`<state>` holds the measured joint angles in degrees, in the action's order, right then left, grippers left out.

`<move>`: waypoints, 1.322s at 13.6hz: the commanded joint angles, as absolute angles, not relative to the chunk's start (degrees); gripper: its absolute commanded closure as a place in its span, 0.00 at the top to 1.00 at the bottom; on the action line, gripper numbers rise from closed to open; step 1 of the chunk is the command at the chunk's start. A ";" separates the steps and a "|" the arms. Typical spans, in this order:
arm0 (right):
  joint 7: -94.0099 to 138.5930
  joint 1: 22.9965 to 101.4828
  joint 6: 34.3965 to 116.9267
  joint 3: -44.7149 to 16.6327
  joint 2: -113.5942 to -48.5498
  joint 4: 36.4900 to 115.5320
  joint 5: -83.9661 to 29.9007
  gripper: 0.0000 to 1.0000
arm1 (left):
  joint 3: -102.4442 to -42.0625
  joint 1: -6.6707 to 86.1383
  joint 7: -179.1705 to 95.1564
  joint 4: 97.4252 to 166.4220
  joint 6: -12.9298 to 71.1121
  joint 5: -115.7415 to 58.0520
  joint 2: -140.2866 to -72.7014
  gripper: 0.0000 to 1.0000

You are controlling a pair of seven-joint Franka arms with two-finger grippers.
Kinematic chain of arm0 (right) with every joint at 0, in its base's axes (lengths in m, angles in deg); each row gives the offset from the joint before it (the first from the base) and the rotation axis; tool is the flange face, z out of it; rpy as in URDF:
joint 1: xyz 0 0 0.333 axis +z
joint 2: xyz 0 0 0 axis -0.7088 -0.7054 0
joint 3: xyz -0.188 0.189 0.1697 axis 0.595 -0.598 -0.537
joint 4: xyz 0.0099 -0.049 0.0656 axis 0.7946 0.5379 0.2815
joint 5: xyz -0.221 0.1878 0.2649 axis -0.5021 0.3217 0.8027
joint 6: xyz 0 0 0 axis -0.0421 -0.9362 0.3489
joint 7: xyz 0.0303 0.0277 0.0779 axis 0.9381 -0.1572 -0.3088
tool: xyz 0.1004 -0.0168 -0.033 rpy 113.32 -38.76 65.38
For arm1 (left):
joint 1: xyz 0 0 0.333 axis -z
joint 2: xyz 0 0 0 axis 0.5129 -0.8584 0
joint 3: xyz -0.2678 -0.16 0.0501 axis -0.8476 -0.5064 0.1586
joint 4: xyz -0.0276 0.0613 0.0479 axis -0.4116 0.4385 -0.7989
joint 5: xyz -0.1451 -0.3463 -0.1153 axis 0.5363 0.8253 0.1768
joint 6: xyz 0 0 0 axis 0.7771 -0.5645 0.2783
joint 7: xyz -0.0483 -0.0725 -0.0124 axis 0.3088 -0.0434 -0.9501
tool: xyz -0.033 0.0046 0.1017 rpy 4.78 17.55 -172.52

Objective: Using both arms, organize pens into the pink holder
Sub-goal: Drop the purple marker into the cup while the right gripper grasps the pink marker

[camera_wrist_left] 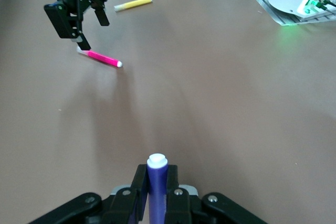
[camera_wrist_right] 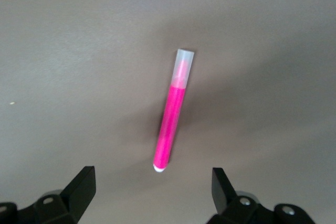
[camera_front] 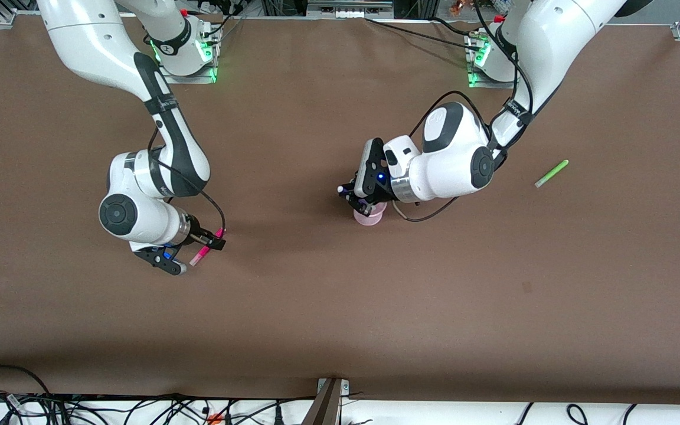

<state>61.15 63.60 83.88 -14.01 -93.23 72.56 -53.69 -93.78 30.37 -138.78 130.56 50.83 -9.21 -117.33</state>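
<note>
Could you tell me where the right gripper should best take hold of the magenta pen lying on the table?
Probably at mid-barrel, from straight above. The magenta pen lies flat on the bare table, and the right gripper hangs open over it, one finger on each side of its long axis. The barrel's middle is thin and even; gripping there should keep the pen from tipping, away from the clear cap.

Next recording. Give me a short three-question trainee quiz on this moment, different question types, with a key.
1. True or false: the left gripper is shut on the dark purple marker pen over the translucent pale-pink plastic cup.
2. The right gripper is: A) shut on a pen, B) open above the magenta-pink marker pen lying on the brown table, C) inside the cup.
3. Fill in: the thin light green marker pen lies toward the ____ arm's end of the table.

Key: 1 true; 2 B; 3 left.
</note>
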 commanded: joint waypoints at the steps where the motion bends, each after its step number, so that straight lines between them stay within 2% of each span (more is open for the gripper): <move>1: 61.69 63.60 88.43 -13.78 -93.47 75.59 -52.98 0.89 | -94.53 29.89 -141.09 131.70 51.23 -7.95 -117.44 0.00; 2: 61.69 63.60 89.75 -13.78 -93.55 76.30 -52.98 0.85 | -94.53 29.81 -141.18 132.23 50.97 -7.95 -117.00 0.63; 3: 61.69 63.60 90.38 -13.78 -94.25 76.48 -52.98 0.83 | -94.62 29.72 -141.27 132.67 50.62 -7.95 -116.73 1.00; 5: 61.69 63.77 91.43 -13.78 -94.70 77.00 -52.98 0.79 | -94.62 29.72 -140.49 132.93 49.75 -7.87 -115.51 1.00; 7: 61.69 63.77 92.05 -13.86 -94.70 77.71 -52.98 0.70 | -94.62 28.67 -134.11 132.85 46.25 -7.87 -113.49 1.00; 8: 61.78 63.95 93.27 -13.87 -94.87 78.41 -52.98 0.65 | -94.45 28.40 -129.28 132.76 43.01 -7.95 -111.91 1.00; 12: 63.45 65.36 95.66 -13.87 -95.05 79.91 -52.89 0.58 | -92.34 24.63 -108.90 132.67 28.86 -13.98 -106.20 1.00; 15: 63.45 65.44 95.74 -13.95 -95.40 80.00 -52.89 0.53 | -92.16 18.83 -94.21 127.86 16.04 -24.36 -105.75 1.00; 16: 63.45 65.36 95.74 -14.21 -95.57 80.00 -52.89 0.41 | -92.07 18.12 -90.07 124.44 12.25 -29.52 -106.01 1.00; 18: 63.10 65.36 95.40 -14.39 -95.93 80.00 -52.89 0.09 | -91.81 18.20 -83.03 118.28 7.49 -42.00 -107.06 1.00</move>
